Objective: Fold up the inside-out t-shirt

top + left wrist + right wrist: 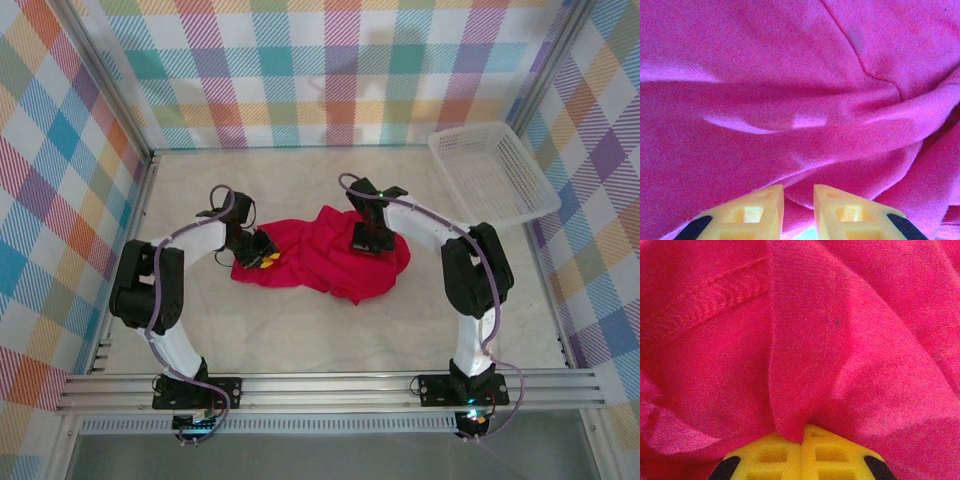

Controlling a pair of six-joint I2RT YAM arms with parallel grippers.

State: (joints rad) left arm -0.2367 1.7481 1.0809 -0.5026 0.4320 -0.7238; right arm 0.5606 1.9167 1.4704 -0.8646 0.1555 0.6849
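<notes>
Lift the shirt (322, 262) evenly
right end effector (802, 434) clamps a fold; left end effector (798, 194) nearly closed on cloth

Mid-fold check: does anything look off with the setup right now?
The t-shirt is the odd thing: it lies bunched in a crumpled heap, not spread flat. The right pincer is shut on a raised fold, and the left pincer sits at its left edge. Nothing looks spilled or damaged.
</notes>
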